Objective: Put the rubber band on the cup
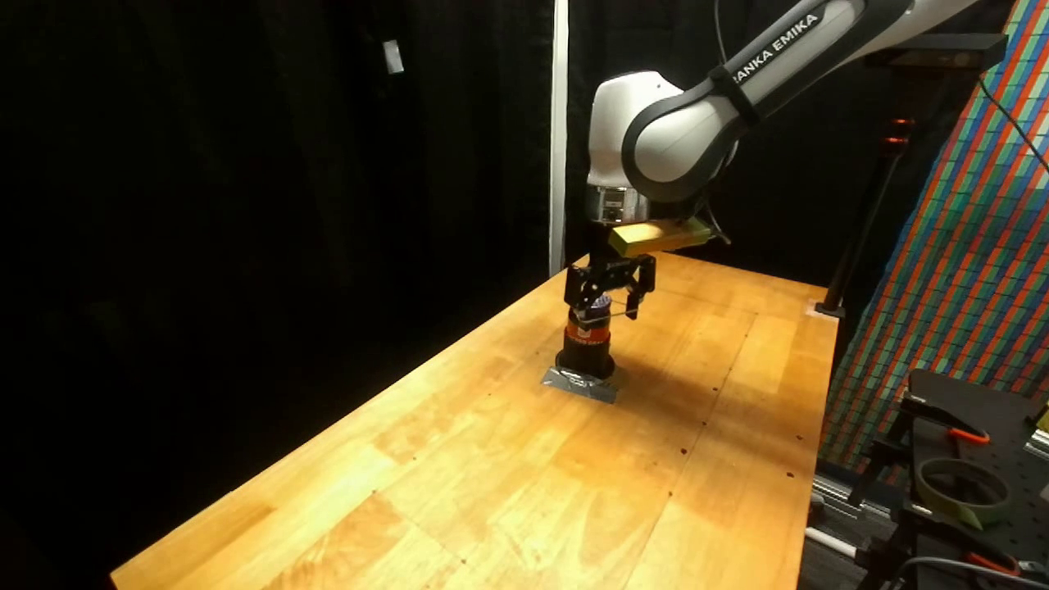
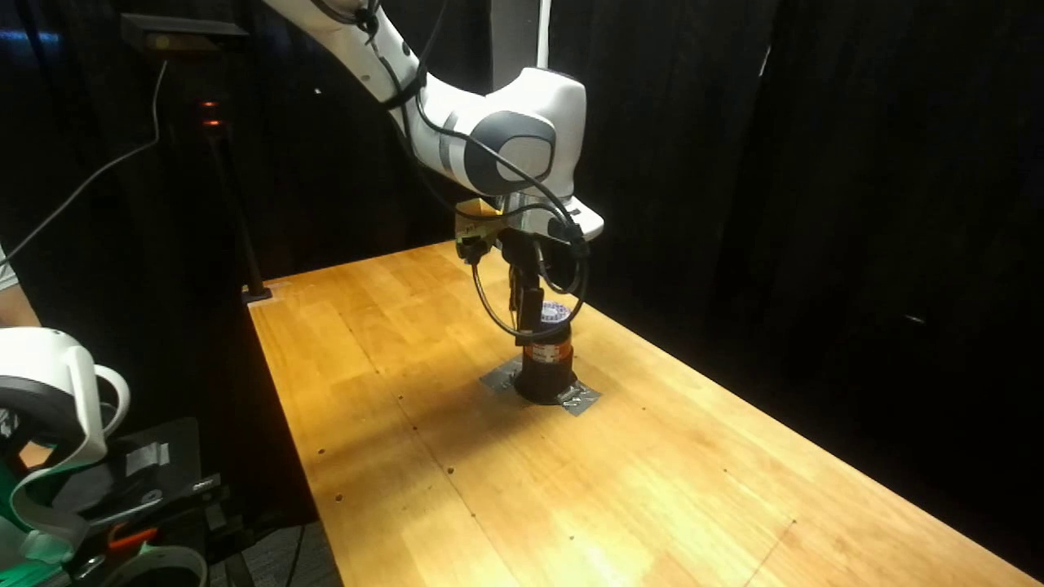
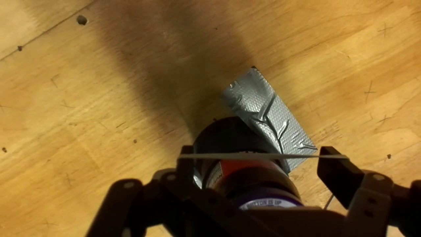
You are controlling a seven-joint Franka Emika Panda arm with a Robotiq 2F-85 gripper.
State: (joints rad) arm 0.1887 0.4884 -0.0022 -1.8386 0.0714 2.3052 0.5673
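Note:
The cup is a dark upright jar with an orange-red label and a pale, purple-edged lid. It stands on the table in both exterior views (image 1: 588,333) (image 2: 548,352) and in the wrist view (image 3: 243,165). My gripper (image 1: 608,315) is open at the height of the cup's upper part, one finger close beside the cup and the other apart from it. In the wrist view the gripper (image 3: 258,154) has a pale rubber band (image 3: 227,156) stretched between its fingertips. The band's near strand crosses in front of the cup. Whether the band loops round the cup cannot be told.
Grey tape (image 1: 580,385) lies at the cup's base on the wooden table (image 1: 508,483). A camera stand (image 1: 873,197) rises at the table's far corner. A dark side cart with a tape roll (image 1: 926,483) stands beside the table. A white headset (image 2: 41,359) shows at an edge.

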